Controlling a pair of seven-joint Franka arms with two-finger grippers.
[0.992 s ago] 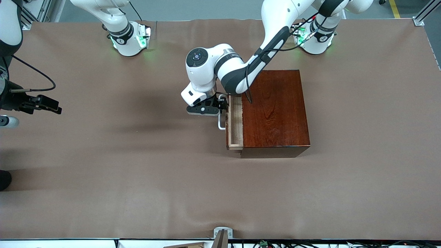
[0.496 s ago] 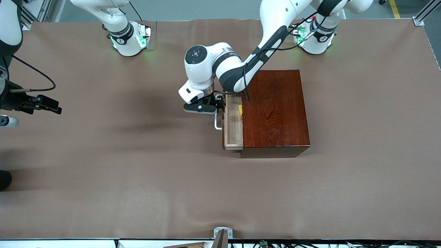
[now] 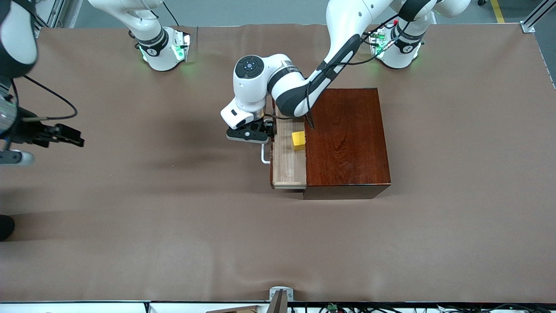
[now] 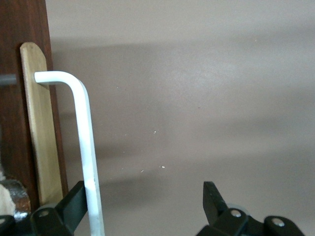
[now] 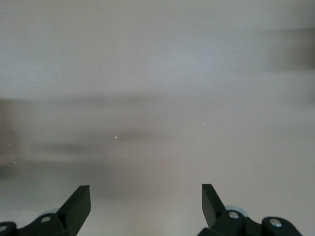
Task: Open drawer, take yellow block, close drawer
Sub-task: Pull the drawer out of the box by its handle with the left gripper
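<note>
Since the earlier frames the pale light-wood drawer tray point(image 3: 288, 165) has slid further out of the glossy dark reddish-brown wooden box point(image 3: 347, 141), toward the right arm's end of the tabletop point(image 3: 173, 226), and the left end effector point(image 3: 266, 132) has moved w/ it. Small bright yellow cube point(image 3: 298, 140), barely visible half a sec ago, now shows fully. It sits inside the tray, against the box's front edge, at the part of the tray farther from the front camera.

Left end effector: at the drawer front, on the white U-shaped bar handle point(image 4: 83, 142). In the left wrist view the fingers point(image 4: 76, 201) stand wide apart; one finger touches the bar from the drawer side, the other is well clear of it. So it's hooked on the bar, not clamped on it. The handle's end nearer the front camera point(image 3: 263, 156) sticks out past the end effector.

Right end effector point(image 5: 146, 204): fully spread, nothing between the fingers, only bare tabletop under it. In the front view it hangs over the tabletop at the right arm's end point(image 3: 69, 135), well apart from the box. Compared w/ a sec ago it has shifted slightly.
</note>
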